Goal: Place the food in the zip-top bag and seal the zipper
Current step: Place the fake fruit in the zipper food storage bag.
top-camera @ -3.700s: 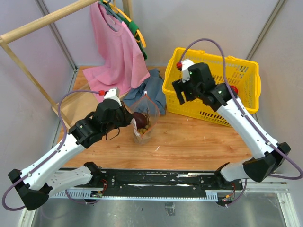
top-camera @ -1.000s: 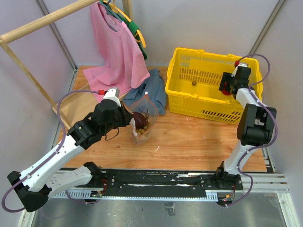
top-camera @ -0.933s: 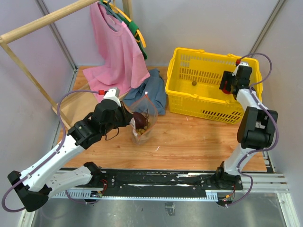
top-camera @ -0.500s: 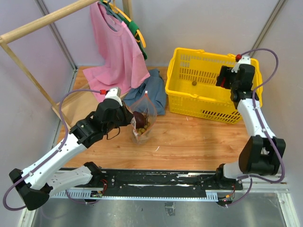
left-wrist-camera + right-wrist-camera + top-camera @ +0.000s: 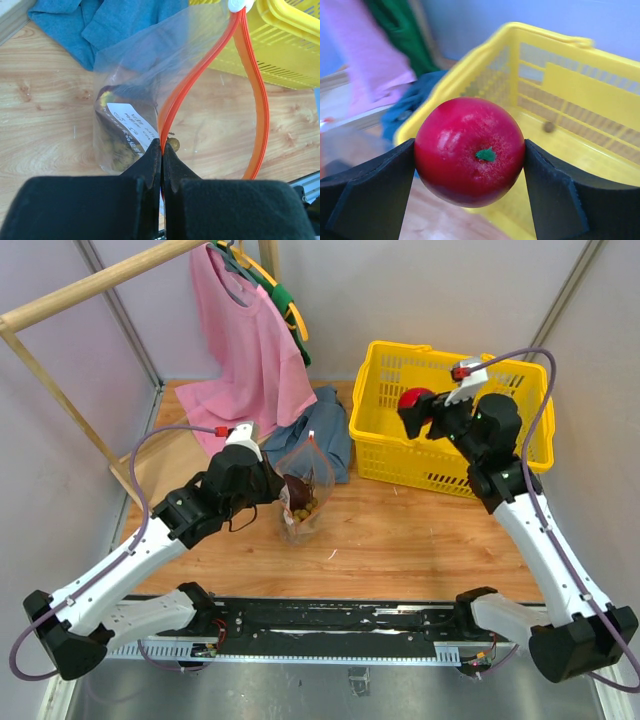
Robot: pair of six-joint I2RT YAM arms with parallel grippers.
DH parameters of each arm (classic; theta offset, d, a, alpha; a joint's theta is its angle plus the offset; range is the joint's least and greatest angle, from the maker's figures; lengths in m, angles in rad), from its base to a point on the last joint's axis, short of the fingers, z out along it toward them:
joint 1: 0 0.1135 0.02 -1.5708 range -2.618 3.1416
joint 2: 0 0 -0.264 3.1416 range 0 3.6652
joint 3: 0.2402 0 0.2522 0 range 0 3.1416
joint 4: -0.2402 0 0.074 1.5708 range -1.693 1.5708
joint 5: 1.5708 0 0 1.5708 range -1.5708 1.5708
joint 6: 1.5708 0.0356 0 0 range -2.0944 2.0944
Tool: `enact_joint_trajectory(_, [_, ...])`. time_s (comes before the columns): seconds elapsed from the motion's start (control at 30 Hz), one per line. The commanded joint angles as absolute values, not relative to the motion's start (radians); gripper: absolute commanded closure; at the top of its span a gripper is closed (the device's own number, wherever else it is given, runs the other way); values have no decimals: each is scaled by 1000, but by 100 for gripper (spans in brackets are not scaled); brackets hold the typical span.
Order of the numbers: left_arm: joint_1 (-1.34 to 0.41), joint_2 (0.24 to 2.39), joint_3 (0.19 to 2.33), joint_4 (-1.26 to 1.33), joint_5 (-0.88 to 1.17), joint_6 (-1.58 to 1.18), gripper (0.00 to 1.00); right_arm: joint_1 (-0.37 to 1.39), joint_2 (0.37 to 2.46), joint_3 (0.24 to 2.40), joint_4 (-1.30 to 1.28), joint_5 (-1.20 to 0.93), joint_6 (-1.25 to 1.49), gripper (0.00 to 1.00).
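The clear zip-top bag [image 5: 303, 490] stands on the wooden table, mouth open. Its red-orange zipper [image 5: 252, 90] loops wide in the left wrist view. A dark purple round-oval fruit [image 5: 295, 490] and a tan-yellow ball cluster [image 5: 303, 506] lie inside; the white label [image 5: 132, 128] shows on the bag. My left gripper [image 5: 162, 145] is shut on the zipper at one edge of the mouth and holds the bag up [image 5: 276, 486]. My right gripper [image 5: 470, 155] is shut on the red round fruit [image 5: 470, 150], held in the air above the yellow basket's left part [image 5: 415, 405].
The yellow basket [image 5: 520, 390] stands at the back right with a small brown ball [image 5: 548, 127] inside. A blue cloth [image 5: 325, 430] lies behind the bag. A pink shirt [image 5: 240, 340] hangs from a wooden rack [image 5: 90, 285] at the back left.
My right arm has swung from the basket's far right to above its left part, carrying the red fruit. My left gripper has kept the bag's zipper held in place.
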State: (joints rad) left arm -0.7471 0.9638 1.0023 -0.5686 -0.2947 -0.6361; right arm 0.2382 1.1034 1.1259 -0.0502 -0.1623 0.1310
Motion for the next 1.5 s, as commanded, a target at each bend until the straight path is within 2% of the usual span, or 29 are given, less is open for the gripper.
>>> enact_joint_trajectory(0.0, [-738,975,1040,-531,-305,-645,100,388,1052,1101,-19,-259,116,58])
enact_joint_trajectory(0.23, [-738,980,1047,-528,-296,-653,100,674,1051,1057,77,-269,75,57])
enact_joint_trajectory(0.53, [-739,973,1044,-525,-284,-660,100,893,1160,1058,106,-297,-15,52])
enact_joint_trajectory(0.7, [-738,959,1035,-525,-275,-666,100,900,1244,1062,95,-283,-30,47])
enact_joint_trajectory(0.8, [-738,948,1030,-527,-277,-669,100,900,1281,1060,99,-261,-36,39])
enact_joint_trajectory(0.9, [-738,942,1028,-529,-278,-670,100,900,1307,1067,83,-222,-41,23])
enact_joint_trajectory(1.07, [-738,943,1025,-529,-271,-671,100,900,1311,1091,49,-168,-41,2])
enact_joint_trajectory(1.3, [-736,946,1024,-530,-273,-672,100,900,1255,1113,-4,-137,-32,1])
enact_joint_trajectory(1.47, [-737,946,1023,-531,-272,-672,100,900,1209,1142,-114,-15,-1,3])
